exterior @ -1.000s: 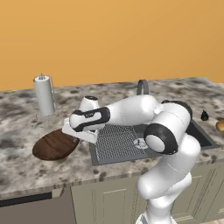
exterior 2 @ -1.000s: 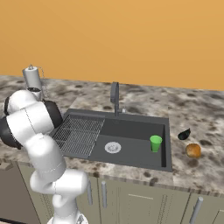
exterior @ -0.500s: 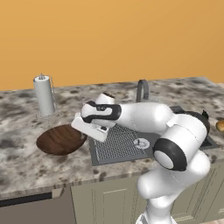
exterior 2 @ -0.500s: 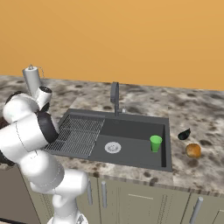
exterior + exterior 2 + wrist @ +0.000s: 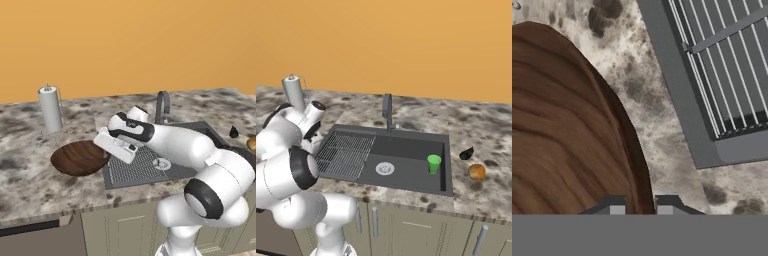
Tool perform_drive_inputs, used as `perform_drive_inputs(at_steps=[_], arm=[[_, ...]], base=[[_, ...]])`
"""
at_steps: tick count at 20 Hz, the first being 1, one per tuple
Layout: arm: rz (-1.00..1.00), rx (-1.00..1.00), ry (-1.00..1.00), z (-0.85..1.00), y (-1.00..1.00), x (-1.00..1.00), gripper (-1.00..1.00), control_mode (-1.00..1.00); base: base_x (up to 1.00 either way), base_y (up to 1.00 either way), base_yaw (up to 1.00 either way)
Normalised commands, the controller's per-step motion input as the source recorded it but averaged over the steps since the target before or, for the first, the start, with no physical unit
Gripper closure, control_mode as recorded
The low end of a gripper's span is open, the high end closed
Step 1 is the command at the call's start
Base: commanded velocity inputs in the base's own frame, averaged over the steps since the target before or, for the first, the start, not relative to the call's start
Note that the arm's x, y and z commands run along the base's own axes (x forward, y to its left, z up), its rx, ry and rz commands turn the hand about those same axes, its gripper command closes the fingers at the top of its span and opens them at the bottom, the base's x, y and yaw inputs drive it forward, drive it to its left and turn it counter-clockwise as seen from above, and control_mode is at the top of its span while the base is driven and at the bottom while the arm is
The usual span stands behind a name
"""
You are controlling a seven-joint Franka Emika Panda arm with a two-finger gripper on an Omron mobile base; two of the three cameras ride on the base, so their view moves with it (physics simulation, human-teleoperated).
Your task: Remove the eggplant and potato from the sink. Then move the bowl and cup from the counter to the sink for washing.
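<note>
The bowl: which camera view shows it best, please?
The left base view: the whole bowl is held there above the counter, left of the sink. The hand view gives just part of its grain and rim, the gripper closed on it.

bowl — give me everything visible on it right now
The bowl is a wide, shallow, round dish, dark brown with streaky wood-like grain and a darker rim. It is held above the speckled counter, just left of the sink, apart from the sink's edge. The end effector is closed on its near rim, one fingertip inside and one outside. Nothing lies in the part of it that shows. A paper towel roll stands behind it, not touching.
</note>
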Motion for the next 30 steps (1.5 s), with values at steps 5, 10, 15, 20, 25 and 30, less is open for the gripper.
perform_drive_inputs(at_steps=[5, 10, 15, 20, 25, 30], arm=[[0.0, 0.0, 0.07, 0.24, -0.34, -0.09, 1.0, -1.0], [-0.02, -0.01, 0.09, 0.2, -0.37, -0.04, 1.0, -1.0], [-0.01, 0.0, 0.1, 0.15, -0.42, -0.09, 1.0, -1.0], [-0.01, 0.0, 0.12, 0.12, -0.44, -0.1, 1.0, -1.0], [0.0, 0.0, 0.05, 0.13, -0.47, -0.1, 1.0, -1.0], [0.0, 0.0, 0.01, 0.11, -0.48, -0.08, 1.0, -1.0]], base=[[0.0, 0.0, 0.0], [0.0, 0.0, 0.0], [0.0, 0.0, 0.0], [0.0, 0.0, 0.0], [0.0, 0.0, 0.0], [0.0, 0.0, 0.0]])
